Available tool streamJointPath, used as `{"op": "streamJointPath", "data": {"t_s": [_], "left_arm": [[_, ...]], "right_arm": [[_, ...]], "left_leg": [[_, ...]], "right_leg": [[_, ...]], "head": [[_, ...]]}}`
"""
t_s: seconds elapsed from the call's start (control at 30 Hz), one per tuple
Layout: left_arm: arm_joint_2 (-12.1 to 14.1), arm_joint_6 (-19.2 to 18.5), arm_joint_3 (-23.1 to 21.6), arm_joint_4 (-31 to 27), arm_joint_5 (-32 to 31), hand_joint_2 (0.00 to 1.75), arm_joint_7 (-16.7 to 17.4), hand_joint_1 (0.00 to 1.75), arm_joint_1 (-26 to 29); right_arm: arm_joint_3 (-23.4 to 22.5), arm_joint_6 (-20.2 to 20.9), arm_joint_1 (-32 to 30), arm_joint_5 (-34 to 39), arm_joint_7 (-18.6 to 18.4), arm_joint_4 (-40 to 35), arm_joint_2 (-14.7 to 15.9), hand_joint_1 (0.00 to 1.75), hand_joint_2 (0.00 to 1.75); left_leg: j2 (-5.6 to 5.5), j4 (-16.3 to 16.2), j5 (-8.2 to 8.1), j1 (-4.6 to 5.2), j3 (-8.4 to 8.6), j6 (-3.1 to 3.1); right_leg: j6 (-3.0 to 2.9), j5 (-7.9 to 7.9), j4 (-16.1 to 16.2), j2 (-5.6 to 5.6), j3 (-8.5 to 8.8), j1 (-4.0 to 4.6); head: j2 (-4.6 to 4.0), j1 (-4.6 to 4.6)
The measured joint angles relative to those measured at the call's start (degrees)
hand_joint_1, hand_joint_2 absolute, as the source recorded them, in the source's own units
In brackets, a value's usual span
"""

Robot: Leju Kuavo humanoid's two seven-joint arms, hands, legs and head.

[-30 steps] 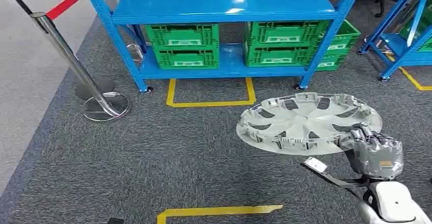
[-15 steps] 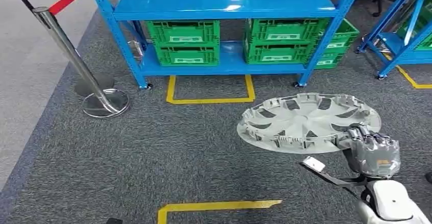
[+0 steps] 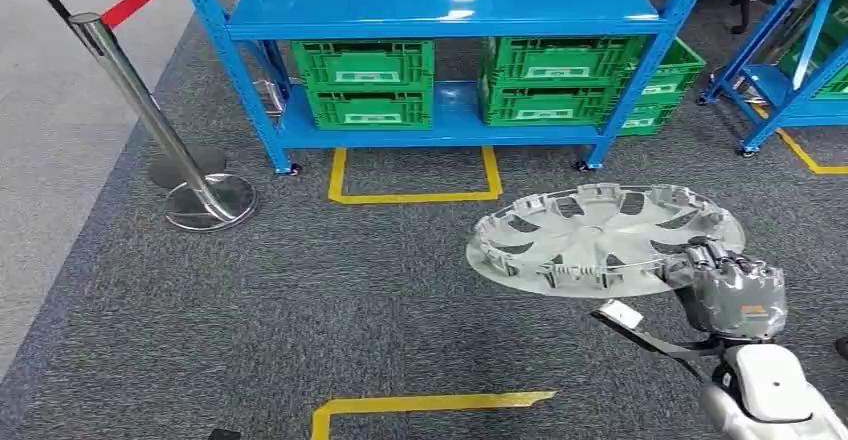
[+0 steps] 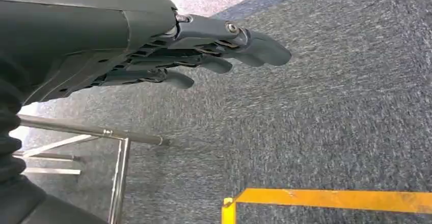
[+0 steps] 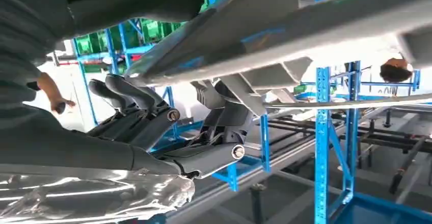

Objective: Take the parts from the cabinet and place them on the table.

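Wheel cover (image 3: 600,237) held flat at its rim by the right hand (image 3: 738,295); left hand (image 4: 204,56) empty, fingers extended.

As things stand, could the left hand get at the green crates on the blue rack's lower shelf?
Probably not yet. The left hand hangs open over carpet, and the green crates sit across a stretch of bare floor; nothing blocks them, they just look beyond reach.

Open grey carpet (image 3: 330,300) lay ahead, bounded beyond by the blue rack (image 3: 440,20) with green crates (image 3: 365,85), by a chrome stanchion (image 3: 150,125) to the left, and crossed by yellow floor tape (image 3: 430,400).
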State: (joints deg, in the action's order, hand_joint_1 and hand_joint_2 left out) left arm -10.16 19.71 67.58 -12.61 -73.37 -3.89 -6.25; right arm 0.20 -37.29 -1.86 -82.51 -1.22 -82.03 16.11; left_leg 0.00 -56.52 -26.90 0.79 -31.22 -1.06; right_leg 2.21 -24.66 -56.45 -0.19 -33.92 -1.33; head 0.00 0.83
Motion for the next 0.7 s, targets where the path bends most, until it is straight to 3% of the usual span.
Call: {"op": "streamJointPath", "data": {"t_s": [0.27,0.4,0.47,0.5,0.53,0.6,0.63,0.67,0.7], "left_arm": [[0.0,-0.3,0.0,0.0,0.0,1.75,0.0,0.0,0.0],[0.2,-0.3,0.0,0.0,0.0,1.75,0.0,0.0,0.0],[0.2,-0.3,0.0,0.0,0.0,1.75,0.0,0.0,0.0],[0.2,-0.3,0.0,0.0,0.0,1.75,0.0,0.0,0.0],[0.2,-0.3,0.0,0.0,0.0,1.75,0.0,0.0,-0.1],[0.1,-0.4,0.0,0.0,0.0,1.75,0.0,0.0,0.0],[0.1,-0.5,0.0,0.0,0.0,1.75,0.0,0.0,0.1],[0.1,-0.5,0.0,0.0,0.0,1.75,0.0,0.0,0.1],[0.0,-0.5,0.0,0.0,0.0,1.75,0.0,0.0,0.2]], "right_arm": [[-0.3,-0.7,0.2,-2.3,-0.7,1.9,0.5,1.75,1.75],[-0.5,-0.9,0.3,-4.0,-1.2,2.4,0.5,1.75,1.75],[-0.6,-0.9,0.3,-4.7,-1.5,2.5,0.5,1.75,1.75],[-0.8,-1.0,0.3,-5.0,-1.6,2.5,0.5,1.75,1.75],[-0.9,-1.1,0.3,-5.1,-1.6,2.6,0.5,1.75,1.75],[-1.2,-1.3,0.4,-5.3,-1.7,2.7,0.5,1.75,1.75],[-1.2,-1.4,0.3,-5.4,-1.7,2.7,0.5,1.75,1.75],[-1.3,-1.4,0.3,-5.4,-1.7,2.8,0.5,1.75,1.75],[-1.3,-1.4,0.2,-5.4,-1.7,2.9,0.5,1.75,1.75]], "left_leg": [[0.0,0.0,0.06,-0.06,-0.05,0.06],[-0.01,-0.5,0.0,0.27,-0.4,-0.64],[-0.1,0.6,0.67,0.14,-0.28,-1.36],[-0.15,1.3,1.33,-0.23,0.18,-1.46],[-0.27,1.4,1.58,-0.28,0.03,-1.83],[-0.59,1.4,1.74,-0.22,-0.3,-1.92],[-0.85,1.4,1.83,-0.2,-0.46,-1.84],[-1.26,1.3,1.93,-0.22,-0.56,-1.68],[-1.7,1.3,2.01,-0.28,-0.57,-1.55]], "right_leg": [[0.0,0.01,-0.1,0.01,-0.12,0.05],[0.61,0.39,0.0,-0.03,-0.16,-0.29],[1.09,0.66,0.4,-0.24,0.07,-0.19],[1.02,-0.13,-0.1,-0.09,-0.72,-0.31],[0.96,-2.35,-2.4,0.01,-1.63,-0.25],[1.12,-7.4,-12.1,0.05,-5.42,-0.3],[1.24,-9.04,-16.3,0.05,-7.09,-0.3],[1.34,-9.34,-18.1,0.06,-7.69,-0.32],[1.44,-8.34,-17.0,0.06,-6.83,-0.41]], "head": [[0.0,0.0],[0.0,0.0],[0.0,-0.04],[0.0,0.0],[0.0,0.22],[0.0,0.18],[0.0,0.2],[0.0,0.22],[0.0,0.2]]}}
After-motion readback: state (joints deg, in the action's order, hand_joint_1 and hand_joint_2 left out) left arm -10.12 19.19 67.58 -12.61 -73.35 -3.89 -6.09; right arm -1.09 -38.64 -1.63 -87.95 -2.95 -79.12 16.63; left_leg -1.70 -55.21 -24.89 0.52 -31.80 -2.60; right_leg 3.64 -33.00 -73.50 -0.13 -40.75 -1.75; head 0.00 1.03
